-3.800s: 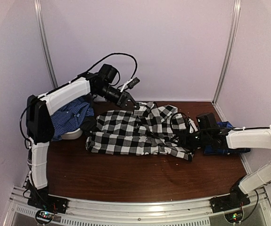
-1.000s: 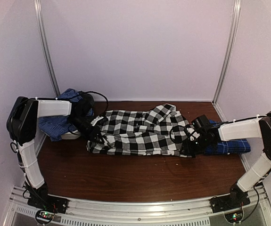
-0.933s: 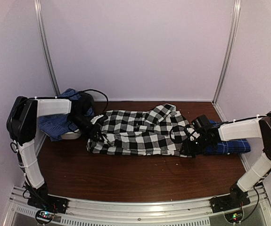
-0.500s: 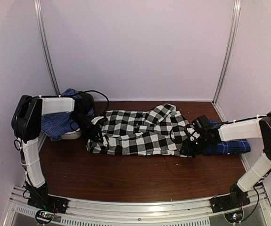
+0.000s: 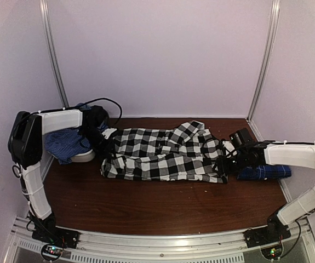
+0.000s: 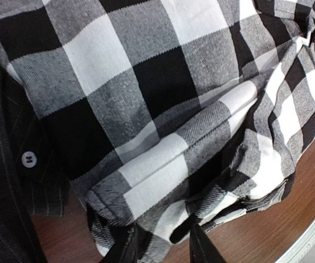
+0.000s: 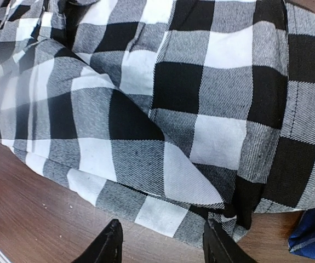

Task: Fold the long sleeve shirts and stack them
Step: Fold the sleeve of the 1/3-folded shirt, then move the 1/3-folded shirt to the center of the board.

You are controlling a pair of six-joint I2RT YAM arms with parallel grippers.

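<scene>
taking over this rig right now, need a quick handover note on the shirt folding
Left gripper: jaws apart at the left end of the black-and-white check cloth shirt, apparently gripping nothing.
Right gripper: jaws apart over the brown wooden table by that shirt's right hem, empty.
Check shirt lies rumpled across mid-table; crumpled blue plaid shirt far left under the left arm; flat blue plaid cloth at right.
Done: the right blue piece looks folded. Left: fold the check shirt and left blue one, stack.
</scene>
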